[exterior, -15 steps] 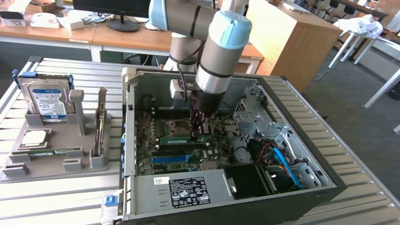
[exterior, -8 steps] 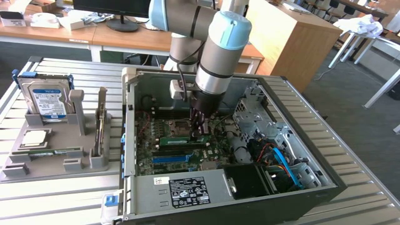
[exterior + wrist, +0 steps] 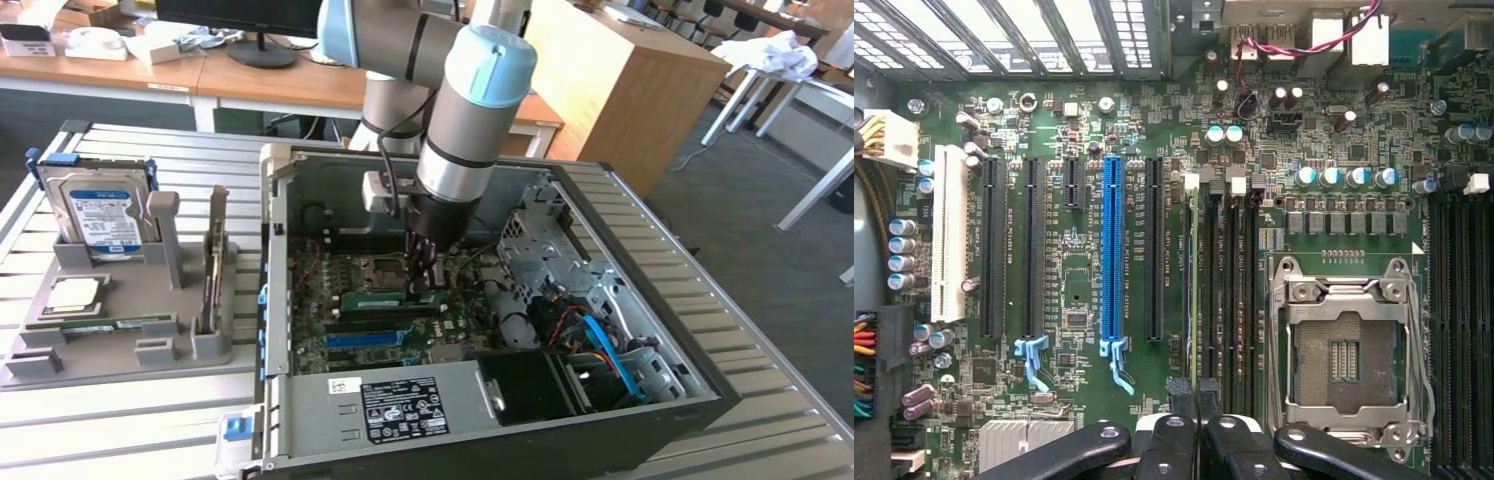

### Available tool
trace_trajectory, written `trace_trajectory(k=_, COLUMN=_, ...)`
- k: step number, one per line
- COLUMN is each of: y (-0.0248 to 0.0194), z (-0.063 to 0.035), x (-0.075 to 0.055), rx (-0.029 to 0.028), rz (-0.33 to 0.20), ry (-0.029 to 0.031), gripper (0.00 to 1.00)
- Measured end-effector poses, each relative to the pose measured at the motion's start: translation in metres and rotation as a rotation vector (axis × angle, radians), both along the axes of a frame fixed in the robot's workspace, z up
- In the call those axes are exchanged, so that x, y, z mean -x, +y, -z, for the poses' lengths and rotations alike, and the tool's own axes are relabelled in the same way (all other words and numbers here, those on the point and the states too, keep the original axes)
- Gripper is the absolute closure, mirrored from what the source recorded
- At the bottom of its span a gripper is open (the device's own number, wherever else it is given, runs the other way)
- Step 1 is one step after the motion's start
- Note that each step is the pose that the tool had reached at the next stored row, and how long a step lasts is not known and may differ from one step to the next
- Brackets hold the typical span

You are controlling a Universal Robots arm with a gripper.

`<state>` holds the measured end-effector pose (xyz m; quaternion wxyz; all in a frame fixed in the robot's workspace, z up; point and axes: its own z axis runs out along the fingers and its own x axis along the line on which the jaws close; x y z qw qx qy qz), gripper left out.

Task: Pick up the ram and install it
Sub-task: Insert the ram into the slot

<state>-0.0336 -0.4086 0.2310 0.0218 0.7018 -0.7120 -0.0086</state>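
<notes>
The exterior view gives the setting: a black case (image 3: pixel 534 447) lies open on a slatted metal tabletop (image 3: pixel 120 430), and the grey, blue-capped arm (image 3: pixel 461 130) reaches down into it. The hand (image 3: pixel 427 288) stands just beside the socket (image 3: pixel 378 270), its tip at one end of the ram (image 3: pixel 380 297), a thin green stick lying level next to the socket. Whether they touch I cannot tell from this view. Well apart from the socket, outside the case, a grey moulded holder (image 3: pixel 107 355) carries one blue-labelled drive (image 3: pixel 96 215), one square silver chip (image 3: pixel 74 293) and a second stick (image 3: pixel 100 322), also green.

The wrist view brings the green motherboard (image 3: pixel 1079 375) close. The hand's black fingers (image 3: pixel 1212 402) are pressed together, the thin green edge of the ram between them, at the end of the long black memory slots (image 3: pixel 1229 290) beside the socket, an empty square in a bright metal frame. Farther from the socket run one blue slot (image 3: pixel 1114 250), one white slot (image 3: pixel 950 230) and two pale blue clips (image 3: pixel 1029 352).
</notes>
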Motion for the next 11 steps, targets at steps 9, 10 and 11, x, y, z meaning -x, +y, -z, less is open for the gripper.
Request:
trace_trajectory(k=9, y=0.0, z=0.001, x=-0.0004, rx=0.0001, rz=0.0, ry=0.0002, gripper=0.88)
trace_trajectory(k=10, y=0.0, z=0.0011, x=-0.0004, rx=0.0001, rz=0.0, ry=0.0002, gripper=0.88)
trace_trajectory(k=11, y=0.0, z=0.001, x=-0.0004, rx=0.0001, rz=0.0, ry=0.0002, gripper=0.88)
